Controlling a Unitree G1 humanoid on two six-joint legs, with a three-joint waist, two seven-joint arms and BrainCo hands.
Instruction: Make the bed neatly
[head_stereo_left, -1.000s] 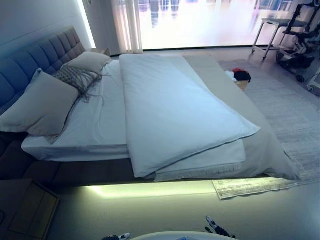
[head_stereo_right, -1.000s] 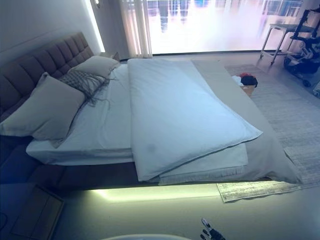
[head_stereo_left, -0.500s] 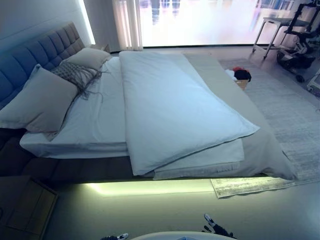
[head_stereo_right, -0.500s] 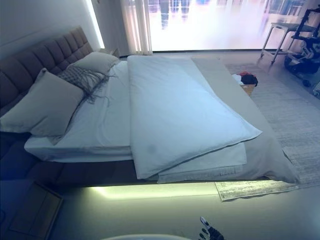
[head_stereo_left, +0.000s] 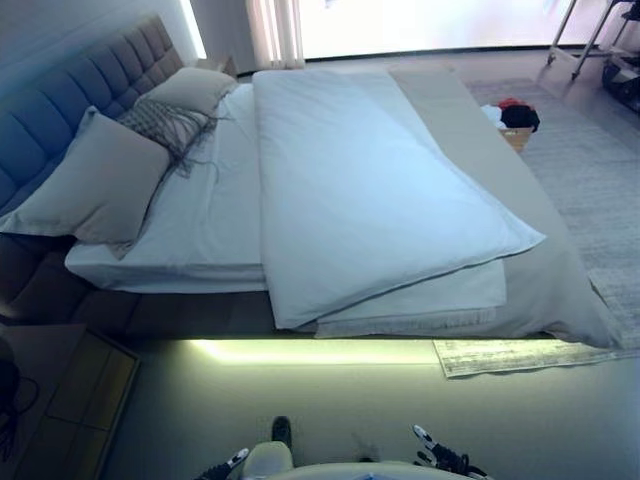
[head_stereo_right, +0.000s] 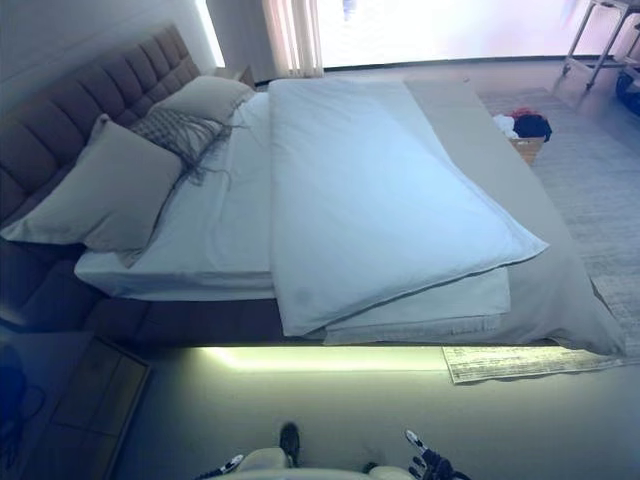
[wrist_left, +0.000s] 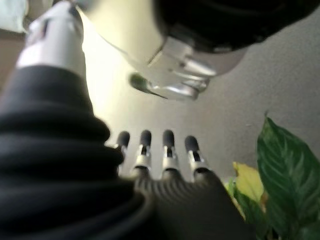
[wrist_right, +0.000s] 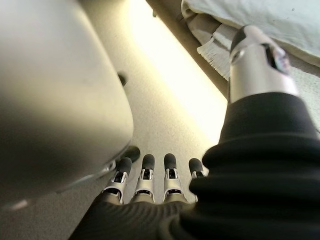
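A wide bed (head_stereo_left: 180, 235) with a white sheet stands before me. A white duvet (head_stereo_left: 370, 200) lies folded double over its middle and right part, with a grey blanket (head_stereo_left: 545, 280) underneath reaching the right edge. Two beige pillows (head_stereo_left: 90, 185) and a grey fringed cushion (head_stereo_left: 165, 125) lean by the padded headboard (head_stereo_left: 70, 95) at the left. My left hand (wrist_left: 155, 155) and right hand (wrist_right: 145, 182) hang low by my sides with straight fingers, holding nothing. Only fingertips (head_stereo_left: 440, 458) of both hands show at the bottom of the eye views.
A wooden nightstand (head_stereo_left: 70, 390) stands at the lower left. A pale rug (head_stereo_left: 530, 355) pokes out under the bed's right corner. A basket of clothes (head_stereo_left: 517, 120) sits on the carpet beyond the bed. A green plant (wrist_left: 287, 180) shows beside my left hand.
The whole picture has shifted: the camera looks further down and a little left, so the bed sits higher. The bedding is unchanged, but both hands have moved a little.
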